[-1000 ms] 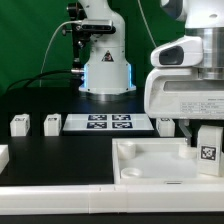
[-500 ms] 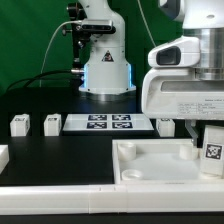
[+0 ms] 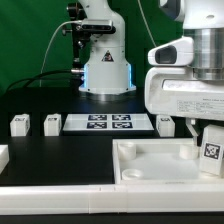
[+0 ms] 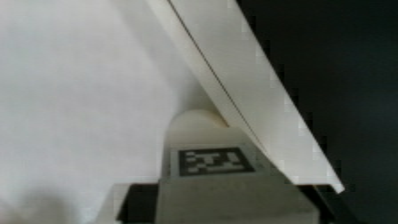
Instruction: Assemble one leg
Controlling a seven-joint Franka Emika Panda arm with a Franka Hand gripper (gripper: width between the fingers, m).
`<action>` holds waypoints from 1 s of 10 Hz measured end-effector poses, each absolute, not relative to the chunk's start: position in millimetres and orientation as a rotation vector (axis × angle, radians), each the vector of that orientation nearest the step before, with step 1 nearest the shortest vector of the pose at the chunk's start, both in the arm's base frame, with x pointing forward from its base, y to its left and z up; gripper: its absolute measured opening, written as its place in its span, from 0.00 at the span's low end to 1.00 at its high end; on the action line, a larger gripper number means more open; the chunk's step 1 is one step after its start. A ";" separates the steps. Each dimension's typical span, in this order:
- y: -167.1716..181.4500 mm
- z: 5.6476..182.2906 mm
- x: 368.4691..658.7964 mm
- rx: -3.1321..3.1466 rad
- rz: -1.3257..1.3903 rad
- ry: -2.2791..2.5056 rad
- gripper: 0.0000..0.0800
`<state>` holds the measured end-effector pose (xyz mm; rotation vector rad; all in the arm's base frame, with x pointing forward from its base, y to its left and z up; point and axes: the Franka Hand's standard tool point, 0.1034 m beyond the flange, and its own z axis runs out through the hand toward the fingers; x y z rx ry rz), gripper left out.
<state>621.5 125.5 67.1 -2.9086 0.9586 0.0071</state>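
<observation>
My gripper is shut on one leg, a small white block with a square marker tag on its face. I hold it upright over the right end of the large white panel, near a corner socket. In the wrist view the leg sits between my gripper's dark fingers, above the white panel. Whether the leg's underside touches the panel is hidden. Three more legs stand on the black table: two on the exterior view's left and one behind my gripper.
The marker board lies flat at the middle back of the table. The arm's base stands behind it. A white part's corner shows at the exterior view's left edge. A raised white rail runs along the panel's edge.
My gripper, with the leg in it, has turned a little. The other parts have not moved.
</observation>
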 end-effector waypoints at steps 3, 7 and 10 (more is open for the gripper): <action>129.7 66.4 619.6 -2.680 0.023 1.489 0.37; 132.5 66.4 619.0 -2.236 0.057 2.099 0.37; 131.8 66.1 618.9 -2.064 0.071 2.269 0.37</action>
